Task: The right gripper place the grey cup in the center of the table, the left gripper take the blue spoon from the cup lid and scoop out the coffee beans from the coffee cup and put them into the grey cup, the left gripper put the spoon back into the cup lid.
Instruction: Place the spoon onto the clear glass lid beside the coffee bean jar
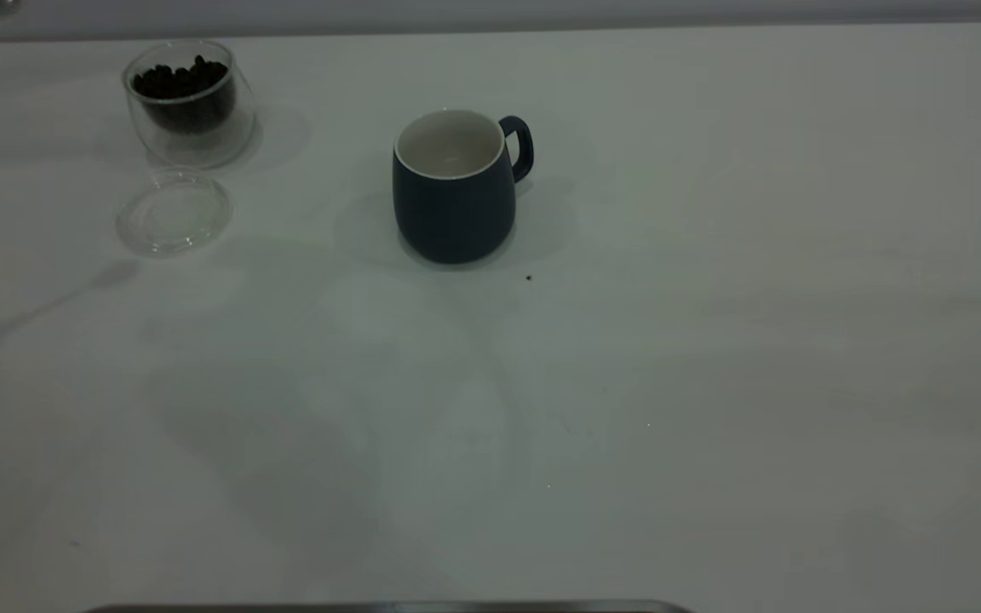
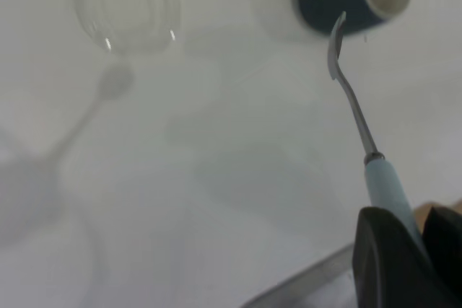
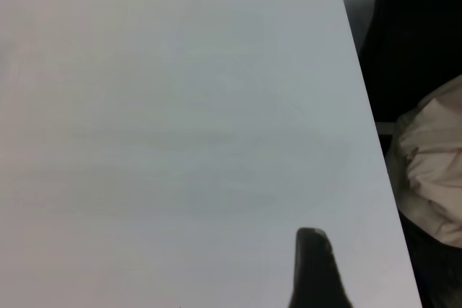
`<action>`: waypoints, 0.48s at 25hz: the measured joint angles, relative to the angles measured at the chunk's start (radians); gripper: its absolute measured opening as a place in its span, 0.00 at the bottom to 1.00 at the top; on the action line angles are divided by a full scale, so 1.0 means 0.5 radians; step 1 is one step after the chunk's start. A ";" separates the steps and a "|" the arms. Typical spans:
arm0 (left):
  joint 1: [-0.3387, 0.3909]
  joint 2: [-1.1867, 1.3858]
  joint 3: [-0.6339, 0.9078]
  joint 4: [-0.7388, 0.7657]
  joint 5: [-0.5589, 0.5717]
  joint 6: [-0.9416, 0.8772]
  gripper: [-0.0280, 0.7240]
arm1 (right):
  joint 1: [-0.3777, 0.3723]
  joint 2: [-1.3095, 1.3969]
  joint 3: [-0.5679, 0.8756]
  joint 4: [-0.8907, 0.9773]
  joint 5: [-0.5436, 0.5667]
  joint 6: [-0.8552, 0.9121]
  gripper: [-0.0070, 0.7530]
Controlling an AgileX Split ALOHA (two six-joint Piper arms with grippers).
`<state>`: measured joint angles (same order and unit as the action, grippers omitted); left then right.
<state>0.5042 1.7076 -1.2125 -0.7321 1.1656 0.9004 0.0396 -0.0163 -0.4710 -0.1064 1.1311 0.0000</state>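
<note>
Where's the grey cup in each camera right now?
Exterior view: the grey cup stands upright left of centre, handle toward the right.
Left wrist view: it sits at the top edge, just beyond the blue spoon tip.
Right wrist view: not in it.
Shared landmark: the cup lid.

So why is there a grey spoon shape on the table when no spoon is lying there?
It's a shadow. In the exterior view a soft spoon-shaped shadow lies on the table below the cup lid. In the left wrist view the left tool holds the blue spoon up in the air, and the same blurry shadow falls beneath.
</note>
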 joint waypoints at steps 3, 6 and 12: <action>0.017 0.065 0.062 0.000 -0.008 0.064 0.21 | 0.000 0.000 0.000 0.000 0.000 0.000 0.61; 0.018 0.184 0.073 -0.016 -0.070 0.075 0.21 | 0.000 0.000 0.000 0.000 0.000 0.000 0.61; 0.018 0.450 0.073 -0.067 -0.254 0.097 0.21 | 0.000 0.000 0.000 0.000 0.000 0.000 0.61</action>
<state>0.5130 1.9326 -1.1762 -0.7655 1.0387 0.9487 0.0396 -0.0163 -0.4710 -0.1064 1.1311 0.0000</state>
